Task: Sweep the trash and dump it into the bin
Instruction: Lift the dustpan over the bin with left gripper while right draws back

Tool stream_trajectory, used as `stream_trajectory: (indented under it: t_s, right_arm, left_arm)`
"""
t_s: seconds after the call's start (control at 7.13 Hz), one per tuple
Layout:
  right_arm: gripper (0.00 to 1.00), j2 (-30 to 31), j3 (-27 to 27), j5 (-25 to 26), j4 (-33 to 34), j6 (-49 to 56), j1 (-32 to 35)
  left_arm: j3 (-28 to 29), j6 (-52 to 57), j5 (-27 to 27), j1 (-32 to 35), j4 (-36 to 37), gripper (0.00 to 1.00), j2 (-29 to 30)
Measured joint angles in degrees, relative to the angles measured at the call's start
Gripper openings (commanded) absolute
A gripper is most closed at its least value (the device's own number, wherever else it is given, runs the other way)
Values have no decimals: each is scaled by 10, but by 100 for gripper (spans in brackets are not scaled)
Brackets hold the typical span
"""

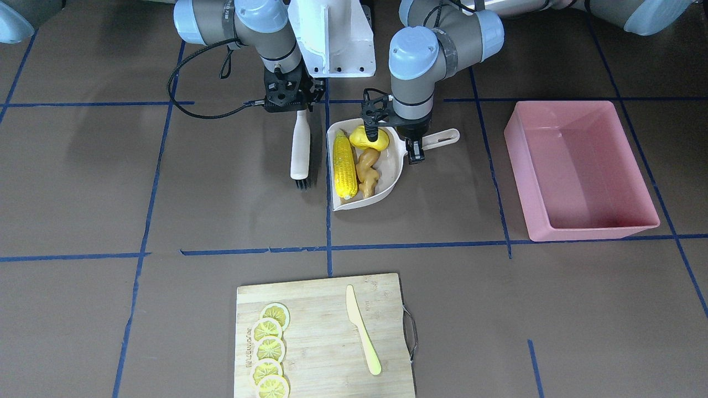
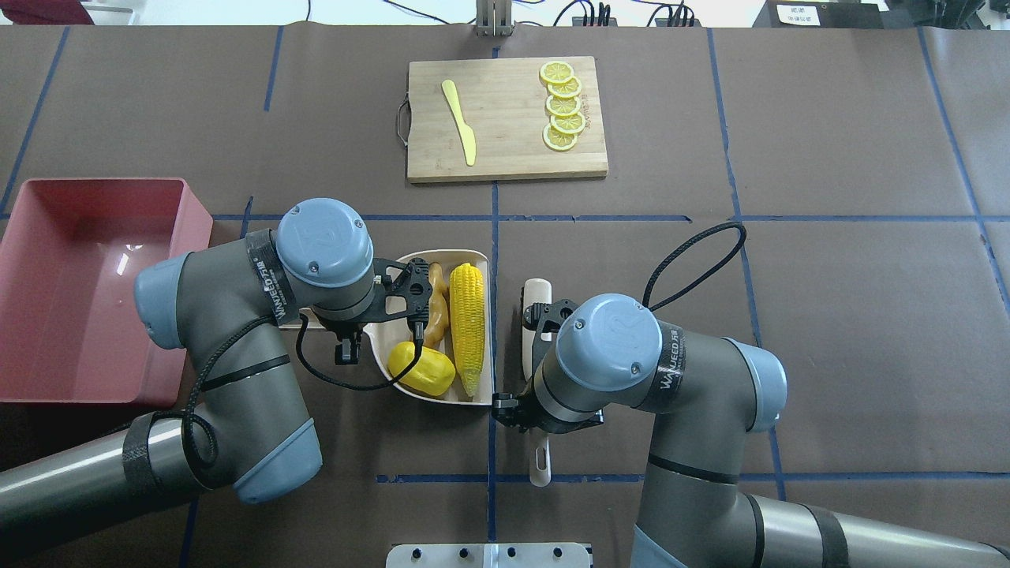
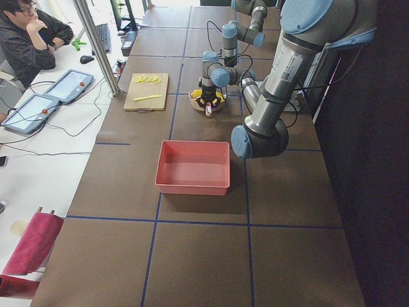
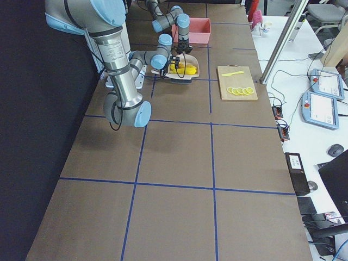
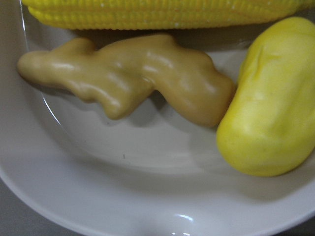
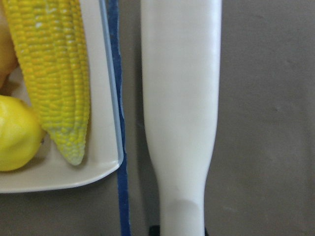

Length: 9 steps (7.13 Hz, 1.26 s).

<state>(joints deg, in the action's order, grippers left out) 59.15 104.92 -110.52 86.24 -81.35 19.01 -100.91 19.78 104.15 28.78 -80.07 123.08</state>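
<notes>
Trash is all in the dustpan (image 1: 390, 166) right now: corn cob (image 1: 344, 166) lying along the pan's straight open edge, ginger root (image 1: 368, 172) touching it alongside, rounded yellow lump (image 1: 379, 141) at the back by the handle; the left wrist view has ginger and lump touching. The dustpan sits flat on the brown surface (image 1: 221, 210). The left gripper (image 1: 414, 150) is down on its handle, fingers clamped on it as far as the front view shows. Just beside the open edge, a blue tape line between them, is the white brush (image 1: 300, 146), dark bristles pointing away from the robot; the right gripper (image 1: 292, 100) has its fingers closed around the brush handle. Out on the robot's left, well apart from the pan, stands the pink bin (image 1: 597, 231). Far side of the surface: a wooden cutting board (image 1: 326, 331), lemon slices (image 1: 269, 348) in a row, pale yellow knife (image 1: 362, 331) beside them.
</notes>
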Motion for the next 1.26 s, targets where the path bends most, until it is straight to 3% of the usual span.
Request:
stream_trajectory:
  t_s: [0.7, 1.26]
  right_arm:
    - [0, 17, 5, 1, 37, 42, 25]
    - [0, 21, 5, 7, 38, 46, 23]
  left_arm:
    - [-29, -20, 15, 28, -2, 0, -4]
    - [-51, -32, 158, 115, -6, 0, -20]
